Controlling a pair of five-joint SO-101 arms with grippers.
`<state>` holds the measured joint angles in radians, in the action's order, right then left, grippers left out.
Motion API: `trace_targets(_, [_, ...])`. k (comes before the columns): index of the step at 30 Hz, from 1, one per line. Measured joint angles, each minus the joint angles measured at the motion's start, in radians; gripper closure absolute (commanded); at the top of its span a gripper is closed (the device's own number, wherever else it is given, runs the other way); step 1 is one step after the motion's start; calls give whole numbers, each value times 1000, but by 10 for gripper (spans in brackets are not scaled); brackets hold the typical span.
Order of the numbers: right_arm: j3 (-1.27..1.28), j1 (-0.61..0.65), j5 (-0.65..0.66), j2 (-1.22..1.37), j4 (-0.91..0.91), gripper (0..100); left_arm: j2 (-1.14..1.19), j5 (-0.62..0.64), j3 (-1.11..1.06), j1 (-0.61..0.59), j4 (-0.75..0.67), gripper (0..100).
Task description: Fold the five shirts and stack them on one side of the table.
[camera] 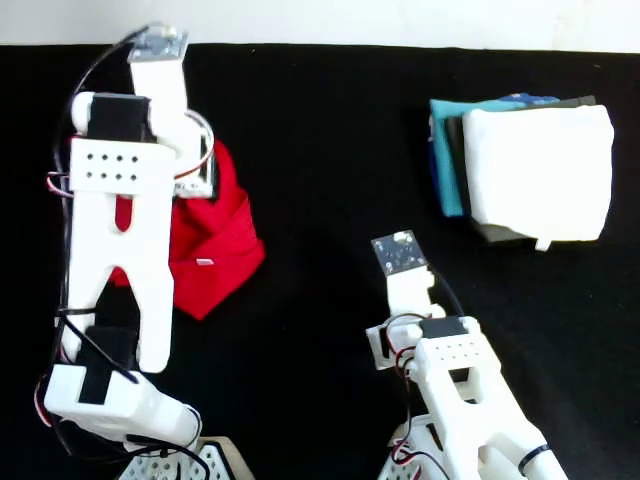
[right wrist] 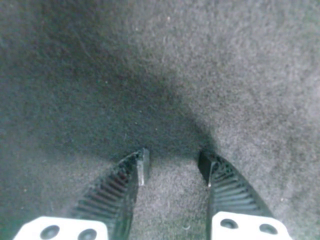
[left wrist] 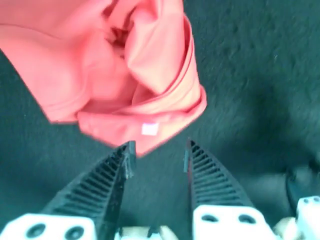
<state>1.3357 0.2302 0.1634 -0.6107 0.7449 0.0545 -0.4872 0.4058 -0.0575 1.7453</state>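
Red shirt (camera: 215,240) lies bunched, not folded flat, at about 9 o'clock on the black surface (camera: 330,150), partly under the left arm (camera: 125,220) in the high view. A small white tag (camera: 203,262) shows near its 6 o'clock edge.

Left fingers (left wrist: 112,172) are spread partway with nothing between them. Can't tell how high the tips are over the red shirt, or if one tip touches the cloth.

Stack of folded shirts sits at about 2 o'clock, well apart from the red one. White shirt (camera: 540,170) is on top. A teal shirt (camera: 445,160) sticks out on the stack's 9 o'clock side, a dark grey shirt (camera: 490,232) pokes out at 6 o'clock, and a blue sliver (camera: 530,99) shows at 12 o'clock.

Right arm (camera: 460,390) is at about 5 o'clock, between the red shirt and the stack but touching neither. Right fingers (right wrist: 125,185) are spread partway, gripping nothing, over bare black surface (right wrist: 165,75).
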Motion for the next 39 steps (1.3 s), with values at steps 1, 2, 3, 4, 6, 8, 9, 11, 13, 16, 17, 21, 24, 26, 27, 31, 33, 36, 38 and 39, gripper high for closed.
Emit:
trace_targets(1, [0,0,0,0,0,789,0,-14,-21,-12,9,832])
trace_targets(2, [0,0,0,0,0,789,0,-29,-52,-23,14,832])
trace_targets(3, [0,0,0,0,0,789,0,-40,-92,-35,17,832])
trace_targets(4, [0,0,0,0,0,789,0,-60,-138,-48,17,832])
trace_targets(6, [0,0,0,0,0,789,9,-101,-239,-71,11,832])
trace_targets(8, [0,0,0,0,0,789,37,-129,-334,-107,-54,832])
trace_targets(9, [0,0,0,0,0,789,55,-137,-374,-127,-100,832])
trace_targets(11, [0,0,0,0,0,789,95,-144,-443,-163,-192,832])
trace_targets(13, [0,0,0,0,0,789,143,-146,-488,-175,-275,832])
trace_targets(16, [0,0,0,0,0,789,226,-146,-506,-175,-373,832])
trace_targets(17, [0,0,0,0,0,789,249,-146,-509,-175,-404,832])
trace_targets(21, [0,0,0,0,0,789,311,-146,-509,-175,-506,832])
trace_targets(24, [0,0,0,0,0,789,324,-146,-508,-175,-529,836])
trace_targets(26, [0,0,0,0,0,789,324,-146,-512,-175,-534,851])
trace_targets(27, [0,0,0,0,0,789,324,-146,-512,-175,-534,886])
trace_targets(31, [0,0,0,0,0,789,324,-146,-516,-170,-535,984])
trace_targets(33, [0,0,0,0,0,789,325,-146,-516,-169,-535,989])
trace_targets(36, [0,0,0,0,0,789,327,-146,-489,-169,-494,991])
trace_targets(38, [0,0,0,0,0,789,311,-146,-463,-170,-434,991])
trace_targets(39, [0,0,0,0,0,789,290,-146,-446,-172,-399,991])
